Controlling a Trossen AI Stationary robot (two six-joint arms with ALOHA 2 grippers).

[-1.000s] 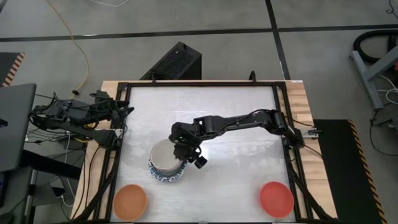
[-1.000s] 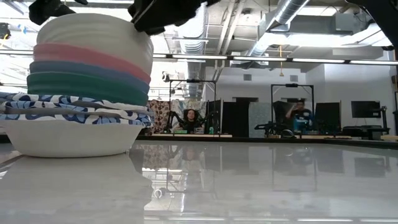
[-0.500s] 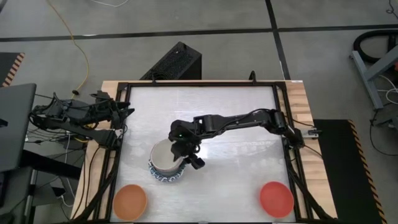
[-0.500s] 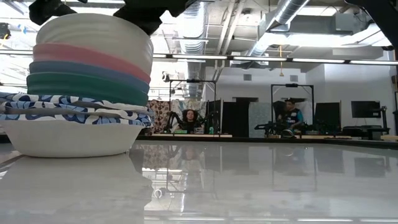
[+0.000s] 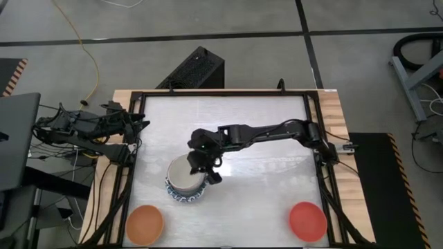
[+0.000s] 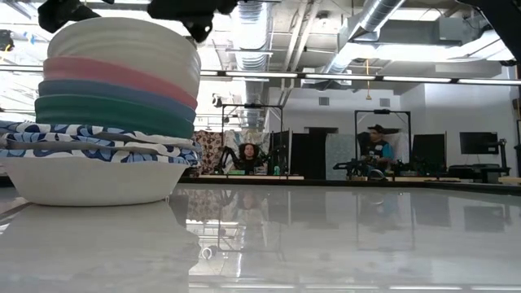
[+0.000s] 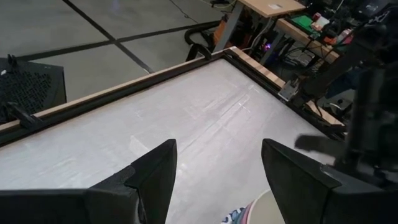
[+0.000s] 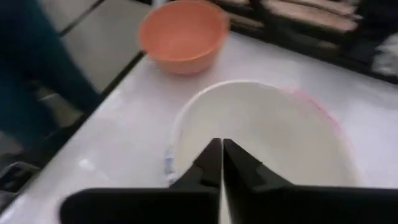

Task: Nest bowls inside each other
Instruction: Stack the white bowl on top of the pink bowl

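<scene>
Nested stack of bowls (image 5: 185, 181) sits left of table centre, cream bowl (image 8: 261, 134) topmost, patterned ones at base; each cradled inside next so pile stands steady. Right gripper (image 5: 205, 169) hangs just above stack's rim, fingers pressed together, holding nothing. Orange bowl (image 5: 145, 223) and red bowl (image 5: 307, 220) lie apart at near corners, unobstructed. Left gripper (image 7: 214, 180) waits at left edge, part open, empty
</scene>
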